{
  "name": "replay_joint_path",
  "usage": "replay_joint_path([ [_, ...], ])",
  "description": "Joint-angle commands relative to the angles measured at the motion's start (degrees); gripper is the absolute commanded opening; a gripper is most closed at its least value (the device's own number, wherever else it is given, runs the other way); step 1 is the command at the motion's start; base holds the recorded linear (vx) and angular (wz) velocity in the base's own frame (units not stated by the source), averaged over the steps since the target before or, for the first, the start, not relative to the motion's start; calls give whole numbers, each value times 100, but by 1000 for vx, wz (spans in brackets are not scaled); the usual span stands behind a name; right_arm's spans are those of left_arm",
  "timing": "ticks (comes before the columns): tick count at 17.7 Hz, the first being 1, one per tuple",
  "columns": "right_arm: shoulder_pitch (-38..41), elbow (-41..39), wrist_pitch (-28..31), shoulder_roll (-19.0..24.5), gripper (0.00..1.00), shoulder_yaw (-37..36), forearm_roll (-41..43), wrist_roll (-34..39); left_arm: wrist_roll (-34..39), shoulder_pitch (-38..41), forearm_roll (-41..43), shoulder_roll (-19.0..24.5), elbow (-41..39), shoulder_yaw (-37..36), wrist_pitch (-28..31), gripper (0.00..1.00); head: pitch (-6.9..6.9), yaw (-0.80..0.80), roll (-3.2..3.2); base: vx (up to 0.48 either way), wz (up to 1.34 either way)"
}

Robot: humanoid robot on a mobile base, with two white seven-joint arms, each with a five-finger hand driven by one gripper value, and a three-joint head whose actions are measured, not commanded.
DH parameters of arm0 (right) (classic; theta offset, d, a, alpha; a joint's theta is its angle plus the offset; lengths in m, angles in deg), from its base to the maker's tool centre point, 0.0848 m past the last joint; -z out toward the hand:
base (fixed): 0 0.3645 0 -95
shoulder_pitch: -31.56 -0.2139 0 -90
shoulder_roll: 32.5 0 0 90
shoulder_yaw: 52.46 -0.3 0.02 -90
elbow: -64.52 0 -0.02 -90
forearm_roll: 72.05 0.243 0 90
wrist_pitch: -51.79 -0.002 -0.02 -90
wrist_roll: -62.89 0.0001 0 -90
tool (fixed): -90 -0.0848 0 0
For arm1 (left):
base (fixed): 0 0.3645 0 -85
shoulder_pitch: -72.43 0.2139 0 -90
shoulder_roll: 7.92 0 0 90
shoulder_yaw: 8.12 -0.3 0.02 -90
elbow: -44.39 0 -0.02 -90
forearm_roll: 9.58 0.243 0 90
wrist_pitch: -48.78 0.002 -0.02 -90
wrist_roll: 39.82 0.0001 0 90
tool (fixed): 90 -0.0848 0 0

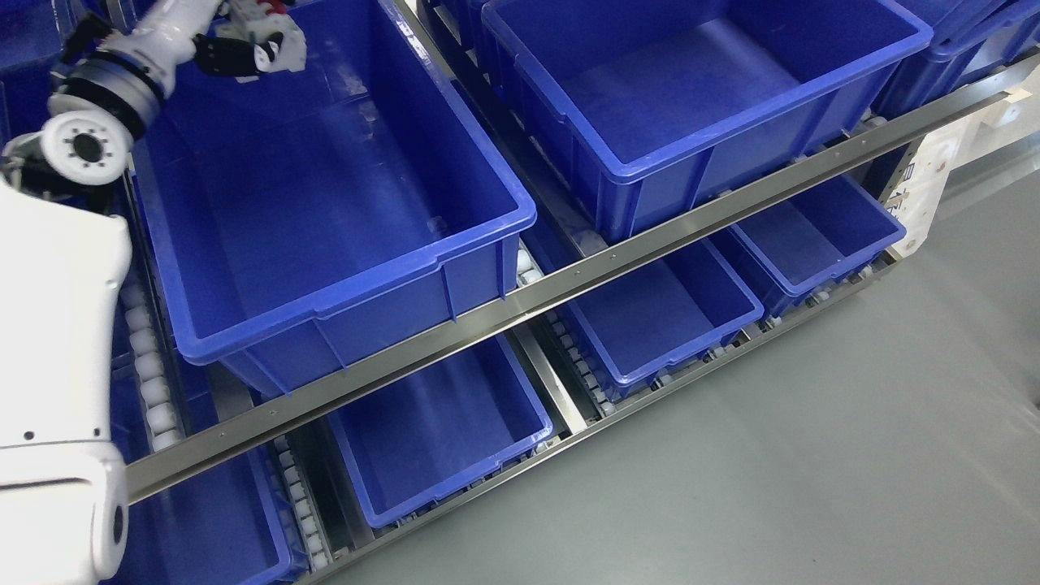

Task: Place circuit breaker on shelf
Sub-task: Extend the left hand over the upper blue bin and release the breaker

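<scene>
Circuit breaker [253,12], white with a red part, sits clamped in the curled fingers of the left hand [248,45], above the far left corner of the large blue bin [325,244] on the upper shelf rail [520,301]. Behind the hand, the white left arm [57,284] runs down beside that bin's left wall. More blue bins [699,114] stand to its right and below it.

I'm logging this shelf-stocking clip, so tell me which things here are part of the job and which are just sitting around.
Part of the job:
- left hand, over the far end of the big bin
- circuit breaker, white with red, held in its fingers
- large blue bin on the upper shelf

Just there:
- second upper bin
- lower-shelf bins
- metal shelf rail
- grey floor
</scene>
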Motion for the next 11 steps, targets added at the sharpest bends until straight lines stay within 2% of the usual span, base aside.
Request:
replay_joint_path([
  [1,-10,0,-2,-100,100,0,0,7,89,-367,457,-863,2264,-555,-36,8,0,0,0,0,0],
  [7,-1,0,-2,-100,100,0,0,7,248,-350,457,-845,2466,-494,-27,12,0,0,0,0,0],
  [11,-1,0,-2,-100,100,0,0,7,397,-314,457,-837,2484,-476,-27,20,0,0,0,0,0],
])
